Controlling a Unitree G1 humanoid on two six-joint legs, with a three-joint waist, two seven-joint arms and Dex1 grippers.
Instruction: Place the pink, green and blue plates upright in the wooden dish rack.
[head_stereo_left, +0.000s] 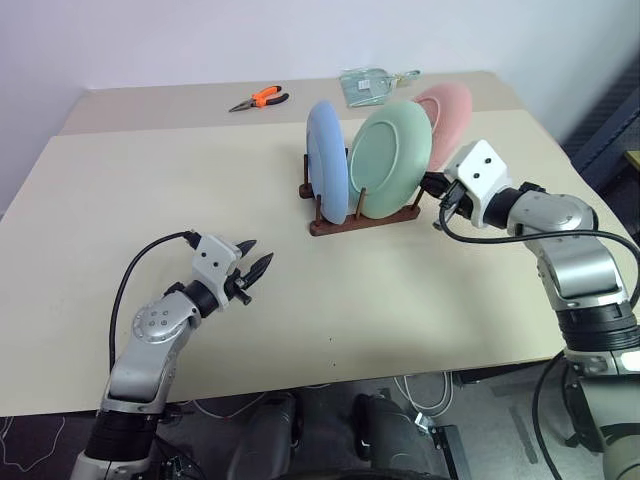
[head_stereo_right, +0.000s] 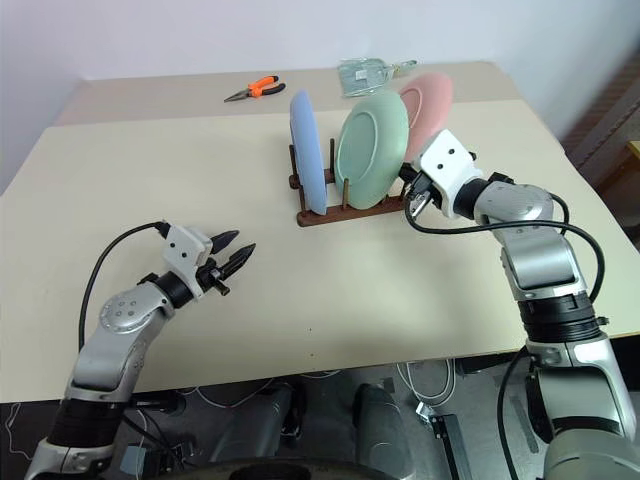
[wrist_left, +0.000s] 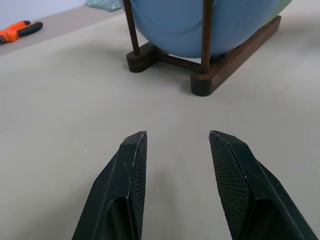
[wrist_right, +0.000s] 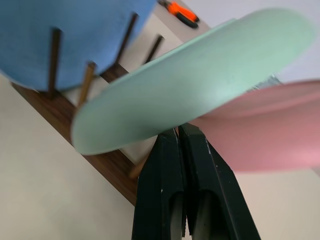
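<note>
The wooden dish rack (head_stereo_left: 362, 222) stands at the middle back of the table. The blue plate (head_stereo_left: 328, 160) stands upright in its left slots. The green plate (head_stereo_left: 392, 158) leans between the pegs beside it, and the pink plate (head_stereo_left: 446, 114) stands behind it on the right. My right gripper (wrist_right: 179, 131) is shut with nothing between its fingers, and its tips sit at the green plate's lower right edge, in front of the pink plate. My left gripper (head_stereo_left: 255, 262) hovers open and empty over the table's front left, pointing toward the rack (wrist_left: 210, 70).
Orange-handled pliers (head_stereo_left: 260, 98) lie at the back of the table. A clear plastic dustpan (head_stereo_left: 370, 85) lies behind the rack. The table's front edge runs beneath my arms, and a dark object stands past the table's right side.
</note>
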